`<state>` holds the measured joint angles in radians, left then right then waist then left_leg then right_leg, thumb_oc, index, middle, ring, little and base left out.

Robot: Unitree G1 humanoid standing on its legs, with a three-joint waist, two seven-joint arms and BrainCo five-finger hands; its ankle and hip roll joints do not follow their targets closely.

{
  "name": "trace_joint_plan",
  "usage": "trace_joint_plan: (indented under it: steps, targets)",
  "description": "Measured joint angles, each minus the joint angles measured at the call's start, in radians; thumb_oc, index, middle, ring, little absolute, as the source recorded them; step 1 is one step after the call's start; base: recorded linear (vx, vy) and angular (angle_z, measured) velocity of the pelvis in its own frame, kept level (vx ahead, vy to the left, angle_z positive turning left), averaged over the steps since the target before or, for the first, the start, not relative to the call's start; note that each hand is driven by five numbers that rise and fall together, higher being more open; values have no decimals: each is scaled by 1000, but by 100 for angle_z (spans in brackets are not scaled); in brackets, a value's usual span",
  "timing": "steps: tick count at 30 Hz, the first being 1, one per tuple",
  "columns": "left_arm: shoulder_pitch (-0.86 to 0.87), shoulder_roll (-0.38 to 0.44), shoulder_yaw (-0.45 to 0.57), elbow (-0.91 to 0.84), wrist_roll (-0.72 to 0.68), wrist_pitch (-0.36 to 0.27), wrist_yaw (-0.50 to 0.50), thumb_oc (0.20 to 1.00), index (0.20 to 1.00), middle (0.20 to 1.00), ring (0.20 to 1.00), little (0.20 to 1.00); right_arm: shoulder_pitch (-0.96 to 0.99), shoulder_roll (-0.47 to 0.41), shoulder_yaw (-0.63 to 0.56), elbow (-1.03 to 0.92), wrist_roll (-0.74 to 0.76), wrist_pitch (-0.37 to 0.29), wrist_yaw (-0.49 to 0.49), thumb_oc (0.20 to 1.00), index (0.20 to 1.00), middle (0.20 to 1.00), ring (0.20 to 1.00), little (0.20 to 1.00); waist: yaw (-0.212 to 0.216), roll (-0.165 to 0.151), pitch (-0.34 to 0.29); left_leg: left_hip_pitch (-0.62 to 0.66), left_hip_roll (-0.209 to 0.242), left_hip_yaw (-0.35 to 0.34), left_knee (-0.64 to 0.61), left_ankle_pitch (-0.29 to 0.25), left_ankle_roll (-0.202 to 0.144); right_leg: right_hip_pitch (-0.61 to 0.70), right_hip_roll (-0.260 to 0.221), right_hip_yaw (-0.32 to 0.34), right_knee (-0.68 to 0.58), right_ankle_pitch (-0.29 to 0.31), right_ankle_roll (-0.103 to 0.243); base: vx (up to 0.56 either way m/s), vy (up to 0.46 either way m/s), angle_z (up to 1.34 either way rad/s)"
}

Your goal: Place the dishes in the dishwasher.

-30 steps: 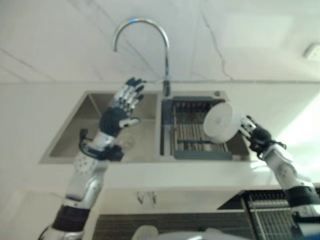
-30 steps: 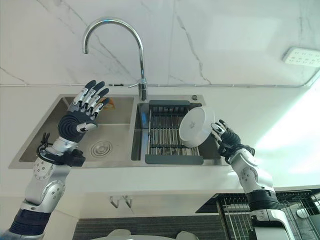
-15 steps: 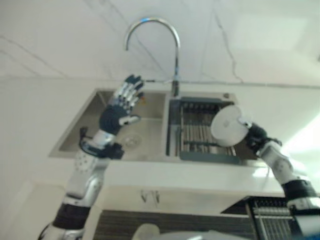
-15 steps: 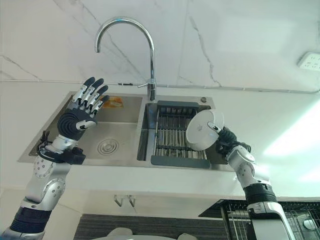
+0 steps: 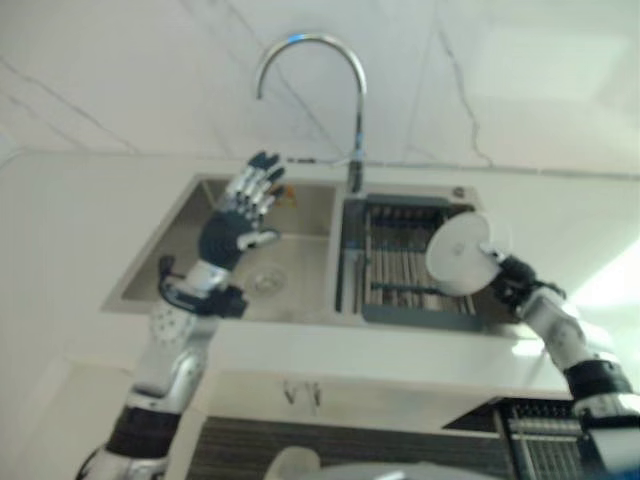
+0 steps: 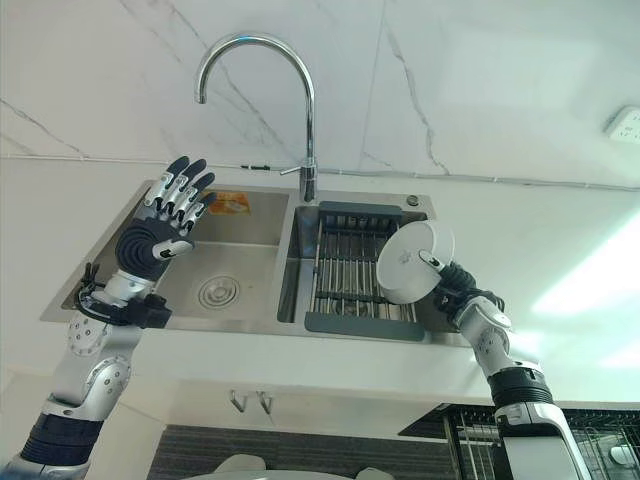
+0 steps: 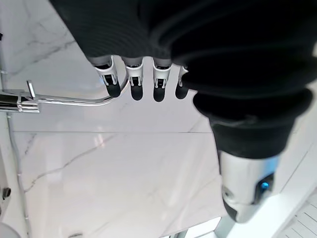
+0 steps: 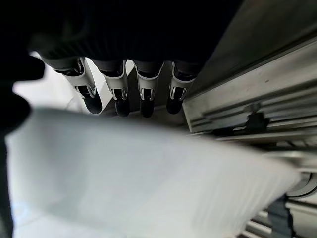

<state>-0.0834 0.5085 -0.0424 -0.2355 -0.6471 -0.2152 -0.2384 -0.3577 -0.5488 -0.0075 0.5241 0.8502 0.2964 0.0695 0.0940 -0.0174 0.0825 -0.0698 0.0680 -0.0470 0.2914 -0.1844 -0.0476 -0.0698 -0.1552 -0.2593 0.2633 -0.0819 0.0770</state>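
Right eye view: right robot hand (image 6: 452,282) clamps white plate (image 6: 413,262); left robot hand (image 6: 160,226) splayed

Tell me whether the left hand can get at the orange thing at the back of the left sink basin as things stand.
Probably yes: the left hand hovers open above the left sink basin, and nothing stands between it and the orange thing. The right hand holds the white plate over the drying rack, well aside.
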Motion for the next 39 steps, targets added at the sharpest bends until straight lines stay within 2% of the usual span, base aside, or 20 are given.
trace_joint_plan:
  steps: [5, 6, 8, 13, 16, 26, 29, 30, 33, 34, 36, 37, 39]
  targets:
    - [-7, 0, -1, 3, 0, 17, 3, 1000, 1000, 1000, 1000, 1000, -31, -2, 0, 45, 0, -8, 1, 1000, 1000, 1000, 1000, 1000, 9, 1, 16, 2, 0, -5, -1, 1, 0, 13, 1, -9, -9, 1, 1, -1, -26, 6]
    - [-7, 1, -4, 3, 0, 20, 3, 1000, 1000, 1000, 1000, 1000, -55, -6, 0, 70, -1, -9, -1, 859, 859, 859, 859, 859, 10, 1, 16, 2, 0, -9, -1, 2, -1, 15, 0, -15, -10, 0, 1, -5, -24, 10]
    - [-8, 5, -4, 3, 0, 22, 3, 1000, 1000, 1000, 1000, 1000, -78, -14, 0, 94, -1, -18, 0, 200, 200, 200, 200, 200, 13, 2, 17, 2, -1, -21, -3, 3, -2, 26, 1, -28, -18, 0, 1, 0, -23, 16]
    - [-22, 16, -7, 3, 0, 25, 9, 1000, 1000, 1000, 1000, 1000, -183, -34, 4, 220, -1, -35, -18, 200, 200, 200, 200, 200, 40, 4, 19, 4, -3, -25, -7, 6, -4, 29, 0, -33, -19, 0, 2, 3, -4, 3]
    - [-39, 16, -9, 3, 0, 29, 9, 1000, 1000, 1000, 1000, 1000, -190, -44, 72, 222, -4, -42, -24, 200, 200, 200, 200, 200, 55, 7, 20, 4, -5, -28, -7, 7, -3, 32, -3, -37, -21, 0, 2, 0, 2, 4]
    - [-38, 20, -23, 3, -1, 34, 9, 1000, 1000, 1000, 1000, 1000, -192, -44, 75, 208, -6, -68, -61, 200, 200, 200, 200, 200, 53, 10, 32, 4, -15, -38, -8, 7, -3, 46, -11, -55, -26, -5, 8, -7, 3, 6]
    - [-38, 19, -40, 3, -5, 36, 4, 1000, 1000, 1000, 1000, 1000, -191, -44, 74, 148, -20, -98, -90, 200, 200, 200, 200, 200, 47, 12, 45, 4, -14, -38, -7, 8, -2, 45, -10, -54, -25, -5, 8, -4, -11, 0]
    - [-36, 10, -40, 3, -46, 44, -7, 1000, 1000, 1000, 1000, 1000, -178, -44, 68, 75, -39, -119, -115, 200, 200, 200, 200, 200, 42, 14, 49, 4, -14, -36, -8, 8, -2, 45, -9, -53, -25, -5, 8, -18, -45, -2]
    - [-32, -60, -36, 3, -165, 82, -44, 1000, 1000, 1000, 1000, 1000, -122, 0, 19, -163, -43, -211, -156, 200, 200, 200, 200, 200, 23, 18, 53, 7, -12, -24, -8, 8, -2, 43, -7, -49, -22, -8, 11, -34, -67, -4]
    - [-30, -82, -38, 3, -197, 109, -74, 1000, 1000, 1000, 1000, 1000, -92, 42, -5, -269, -42, -233, -174, 200, 200, 200, 200, 200, 8, 19, 54, 8, -8, -18, -8, 8, -2, 42, -3, -45, -22, -9, 9, -57, -78, -16]
    - [10, -126, -41, -3, -331, 196, -195, 1000, 1000, 1000, 1000, 1000, 39, 93, -34, -486, -45, -263, -184, 200, 200, 200, 200, 200, -25, 21, 55, 22, 4, 7, -12, 8, -2, 35, 4, -25, -12, -17, 4, -60, -125, -30]
    - [40, -158, -59, -6, -375, 239, -244, 1000, 1000, 1000, 1000, 1000, 101, 111, -40, -551, -45, -271, -185, 200, 200, 200, 200, 200, -53, 25, 57, 23, 10, 24, -12, 8, -2, 15, 9, -7, 2, -19, 2, -29, -175, -47]
    - [71, -171, -105, -11, -402, 294, -313, 1000, 1000, 1000, 1000, 1000, 173, 150, -40, -589, -46, -286, -183, 200, 200, 200, 200, 200, -91, 39, 62, 41, 30, 61, -15, 8, -2, 6, 29, 31, 16, -24, -4, -13, -174, -53]
